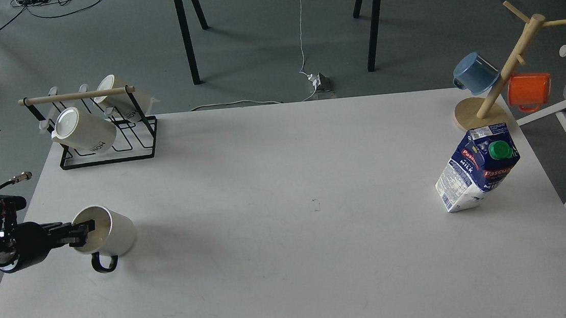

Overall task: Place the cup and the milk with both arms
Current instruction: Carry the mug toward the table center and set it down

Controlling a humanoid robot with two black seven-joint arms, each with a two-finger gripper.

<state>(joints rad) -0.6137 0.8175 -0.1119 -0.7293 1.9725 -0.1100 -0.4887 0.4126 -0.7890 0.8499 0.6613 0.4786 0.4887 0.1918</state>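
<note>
1. My left arm comes in low from the left edge, reaching steeply down to the surface (pixel 292 260).
2. My left end effector (pixel 84 232) is closed on the cup (pixel 108 236), pinching its near rim, one finger inside the mouth.
3. The cup stands upright, mouth up, black handle pointing to the near side, at the near-left part of the surface.
4. The milk (pixel 476 170) stands upright at the far right, just in front of the wooden mug tree (pixel 503 70).
5. My right end effector is out of sight.
</note>
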